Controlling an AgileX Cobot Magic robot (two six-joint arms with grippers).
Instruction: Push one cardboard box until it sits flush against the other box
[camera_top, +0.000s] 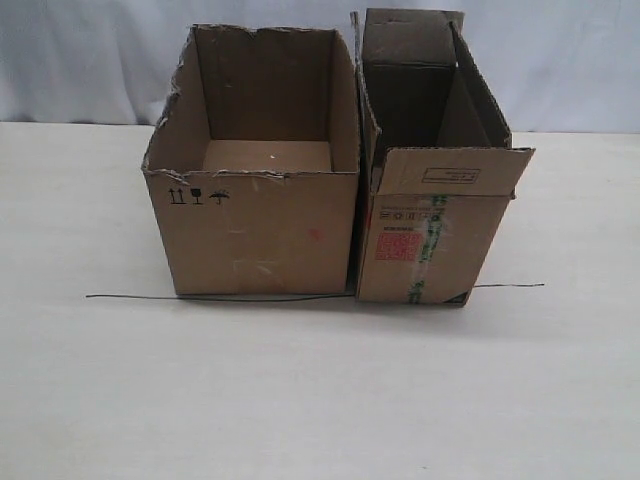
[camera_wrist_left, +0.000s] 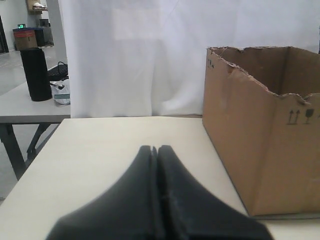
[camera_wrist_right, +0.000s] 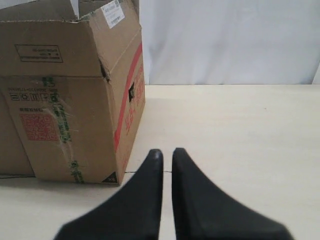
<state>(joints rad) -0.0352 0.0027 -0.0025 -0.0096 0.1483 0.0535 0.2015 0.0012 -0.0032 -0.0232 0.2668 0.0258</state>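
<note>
The cardboard box (camera_top: 430, 240), narrow with green tape and a red square on its end, stands on the table to the right of the other box (camera_top: 260, 230), which is wider and plain with a ragged rim. Their side walls meet, and no table shows between them. Neither gripper shows in the exterior view. My left gripper (camera_wrist_left: 154, 148) is shut and empty, hovering apart from the other box (camera_wrist_left: 250, 140). My right gripper (camera_wrist_right: 167, 151) holds nothing, its fingers almost together with a thin slit between them. It sits off the red-striped side of the cardboard box (camera_wrist_right: 65, 115), not touching.
A thin black line (camera_top: 130, 296) runs along the table under both boxes' front edges and comes out at the right (camera_top: 510, 286). A white curtain hangs behind. Beyond the table's left edge stands a side table with a black cylinder (camera_wrist_left: 35, 72).
</note>
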